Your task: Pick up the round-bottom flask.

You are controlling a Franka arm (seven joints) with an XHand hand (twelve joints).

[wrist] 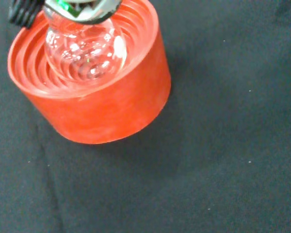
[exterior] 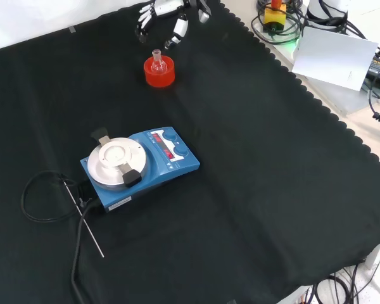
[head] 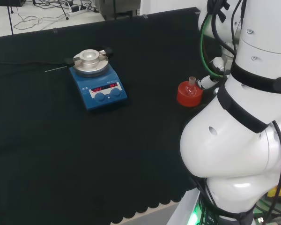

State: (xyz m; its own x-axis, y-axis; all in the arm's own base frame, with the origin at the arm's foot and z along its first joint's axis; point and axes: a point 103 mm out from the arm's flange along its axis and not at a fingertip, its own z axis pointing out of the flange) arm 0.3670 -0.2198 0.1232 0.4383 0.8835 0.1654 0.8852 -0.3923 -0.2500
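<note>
While the flask [exterior: 156, 58] sits neck-up in its red ribbed stand [exterior: 159, 73], the robot hand [exterior: 169, 14] hangs just beyond it toward the table's [exterior: 253, 190] far edge in the front view, apart from the glass and holding nothing. Its fingers [exterior: 178, 28] are spread and point down with only a slight curl, which suits a reach around the neck or bulb. The stand is there because a round bottom cannot rest upright on flat cloth; the wrist view shows the clear bulb [wrist: 85, 51] nested in the stand's concentric ridges. Flask and stand lie near the far edge, well apart from the blue stirrer plate [exterior: 139, 166] nearer the table's middle. I judge the pickup not yet begun: the approach is lined up, the closing still to come.
</note>
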